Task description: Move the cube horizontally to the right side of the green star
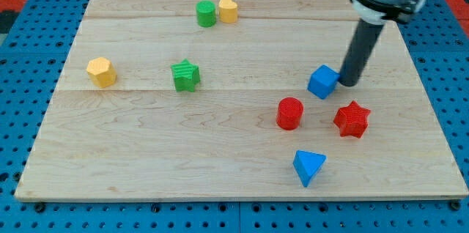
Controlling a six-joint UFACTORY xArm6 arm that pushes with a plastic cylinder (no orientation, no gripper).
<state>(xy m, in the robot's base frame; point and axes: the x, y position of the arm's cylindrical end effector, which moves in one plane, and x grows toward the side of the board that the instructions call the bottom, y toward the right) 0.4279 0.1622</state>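
The blue cube (322,81) sits right of the board's middle. My tip (347,83) stands right beside the cube's right side, touching or nearly touching it. The green star (185,75) lies well to the view's left of the cube, at about the same height in the view. The rod rises from the tip toward the view's top right.
A red cylinder (289,113) and a red star (352,119) lie just below the cube. A blue triangle (308,167) lies near the bottom edge. A green cylinder (207,14) and a yellow block (228,9) sit at the top. A yellow hexagon (101,72) sits at left.
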